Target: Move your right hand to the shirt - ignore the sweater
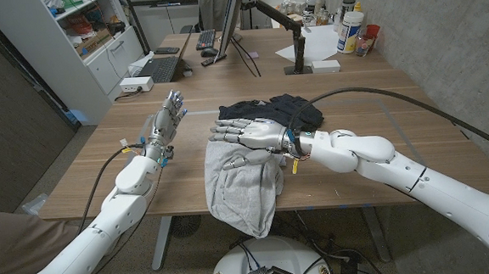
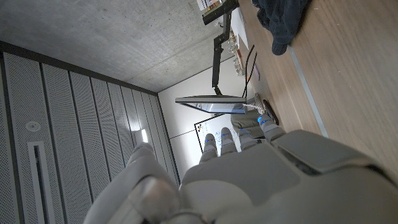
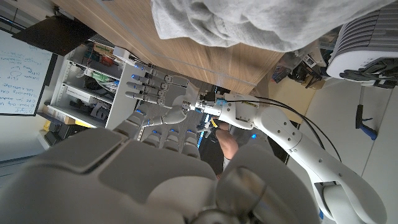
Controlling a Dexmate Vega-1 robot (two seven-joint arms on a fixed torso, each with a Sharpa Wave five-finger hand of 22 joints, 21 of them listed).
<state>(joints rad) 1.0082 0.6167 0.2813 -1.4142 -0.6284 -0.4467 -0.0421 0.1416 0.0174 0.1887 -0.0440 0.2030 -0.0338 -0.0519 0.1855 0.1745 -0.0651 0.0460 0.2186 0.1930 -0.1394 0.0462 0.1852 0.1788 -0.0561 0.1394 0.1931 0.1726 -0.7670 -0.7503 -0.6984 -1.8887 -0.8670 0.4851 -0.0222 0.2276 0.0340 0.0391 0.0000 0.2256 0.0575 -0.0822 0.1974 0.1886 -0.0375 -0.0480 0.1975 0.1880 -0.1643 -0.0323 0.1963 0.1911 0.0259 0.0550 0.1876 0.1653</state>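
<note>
I have the right arm reaching in from the lower right corner across the desk, forearm roughly level, wrist straight. My right hand [image 1: 246, 130] is stretched out palm down, fingers extended and a little apart, pointing toward the robot's left; it grips nothing. My left arm comes up from the lower left corner, elbow bent, forearm angled away from me. The left hand [image 1: 165, 120] stands raised off the desk, fingers straight, slightly spread and pointing away from the robot, holding nothing.
</note>
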